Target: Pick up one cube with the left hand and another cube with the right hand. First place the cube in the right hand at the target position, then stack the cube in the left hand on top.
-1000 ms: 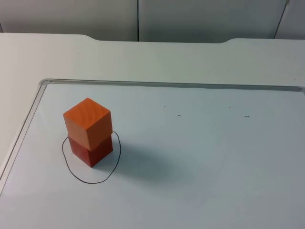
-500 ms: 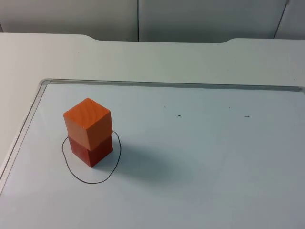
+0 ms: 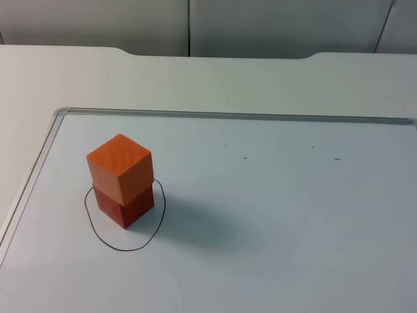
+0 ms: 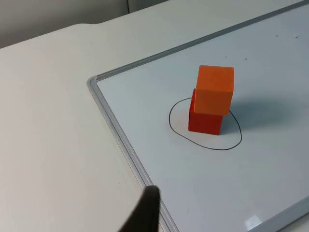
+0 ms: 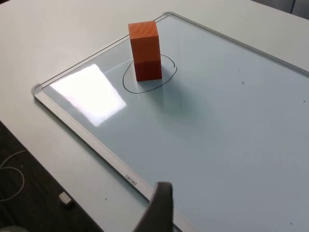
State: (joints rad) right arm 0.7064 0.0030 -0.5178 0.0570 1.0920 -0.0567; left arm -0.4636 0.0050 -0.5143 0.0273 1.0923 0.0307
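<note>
An orange cube (image 3: 119,168) sits on top of a red cube (image 3: 124,207), turned slightly against it. The stack stands inside a hand-drawn black circle (image 3: 124,248) on the whiteboard. Nothing touches either cube. In the left wrist view the orange cube (image 4: 215,89) and red cube (image 4: 205,123) lie well beyond my left gripper (image 4: 145,212), which hangs back over the board's frame. In the right wrist view the orange cube (image 5: 144,41) and red cube (image 5: 148,69) are far from my right gripper (image 5: 159,208), which waits above the board's near edge.
The whiteboard's metal frame (image 3: 58,114) runs around the work area, with small pen marks (image 3: 245,158) on the board. A grey partition wall (image 3: 195,26) closes the back. Beyond the table edge is dark floor (image 5: 19,193) with a small white object (image 5: 66,199).
</note>
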